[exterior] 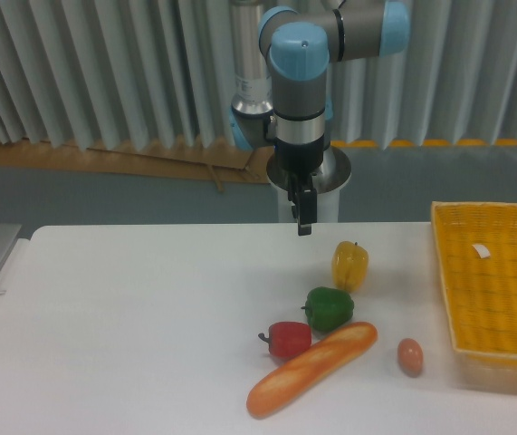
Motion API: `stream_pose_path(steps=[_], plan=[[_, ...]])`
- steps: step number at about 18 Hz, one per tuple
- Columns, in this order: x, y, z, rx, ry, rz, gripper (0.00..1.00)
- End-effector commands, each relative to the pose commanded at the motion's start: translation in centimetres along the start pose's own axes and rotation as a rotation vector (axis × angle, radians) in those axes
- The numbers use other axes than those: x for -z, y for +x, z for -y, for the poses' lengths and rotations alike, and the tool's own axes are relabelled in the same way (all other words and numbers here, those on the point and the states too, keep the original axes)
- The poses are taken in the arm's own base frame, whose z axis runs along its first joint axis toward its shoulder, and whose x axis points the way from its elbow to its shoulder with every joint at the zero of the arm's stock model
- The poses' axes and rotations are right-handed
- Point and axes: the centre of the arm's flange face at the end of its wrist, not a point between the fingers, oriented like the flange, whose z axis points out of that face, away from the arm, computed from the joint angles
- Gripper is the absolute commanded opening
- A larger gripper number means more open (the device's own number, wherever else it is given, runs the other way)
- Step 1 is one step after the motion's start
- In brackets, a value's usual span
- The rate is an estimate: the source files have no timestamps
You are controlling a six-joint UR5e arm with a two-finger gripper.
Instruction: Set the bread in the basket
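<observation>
Bread (pixel 311 368) lies on table (pixel 131 326), basket (pixel 498 288) well apart.

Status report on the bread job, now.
Gripper high above table, holding nothing, jaw state unclear. Bread on table, outside basket. Red pepper, green pepper crowd it.

You see the long slim orange-golden baguette with paler slashes and a glossy plastic look (pixel 313 368) lying flat near the front edge of the white table (pixel 131 317). It lies diagonal, its left end closer to the front edge. The large shallow rectangular yellow woven basket with raised rim (pixel 496 290) sits at the right edge of the table, well apart from the baguette, a small white tag (pixel 482 251) inside.
</observation>
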Motion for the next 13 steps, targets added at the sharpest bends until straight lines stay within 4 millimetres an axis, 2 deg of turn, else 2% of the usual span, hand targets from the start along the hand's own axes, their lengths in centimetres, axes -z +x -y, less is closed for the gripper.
stream_pose_path(steps=[3, 8, 13], plan=[[0.3, -0.2, -0.1, -0.035, -0.007, 0.032, 1.0], [-0.5, -0.9, -0.4, -0.037, -0.003, 0.074, 1.0], [-0.5, 0.7, -1.0, -0.019, -0.007, 0.072, 1.0]])
